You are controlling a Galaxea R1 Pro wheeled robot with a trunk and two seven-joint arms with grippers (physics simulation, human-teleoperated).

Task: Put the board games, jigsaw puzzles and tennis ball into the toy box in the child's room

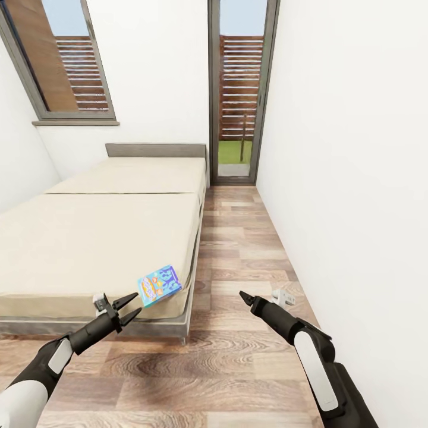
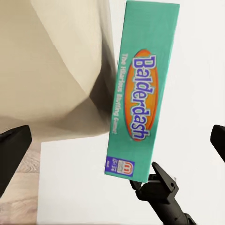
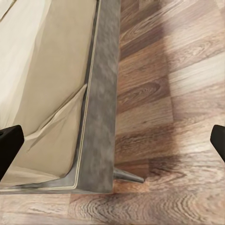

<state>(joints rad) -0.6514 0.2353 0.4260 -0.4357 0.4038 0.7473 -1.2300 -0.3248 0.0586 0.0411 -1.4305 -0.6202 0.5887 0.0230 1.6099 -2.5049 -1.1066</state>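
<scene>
One board game, a flat box with a blue and orange cover, sits tilted at the near right corner of the bed, partly over the edge. In the left wrist view its teal "Balderdash" side stands on end between my dark fingertips. My left gripper is open just left of the box and does not touch it. My right gripper is open over the wood floor, right of the bed corner. The table, toy box, puzzles and tennis ball are out of view.
The grey bed frame has a metal leg at its near corner. A strip of plank floor runs between the bed and the white right wall to a glass door. A window is at the back left.
</scene>
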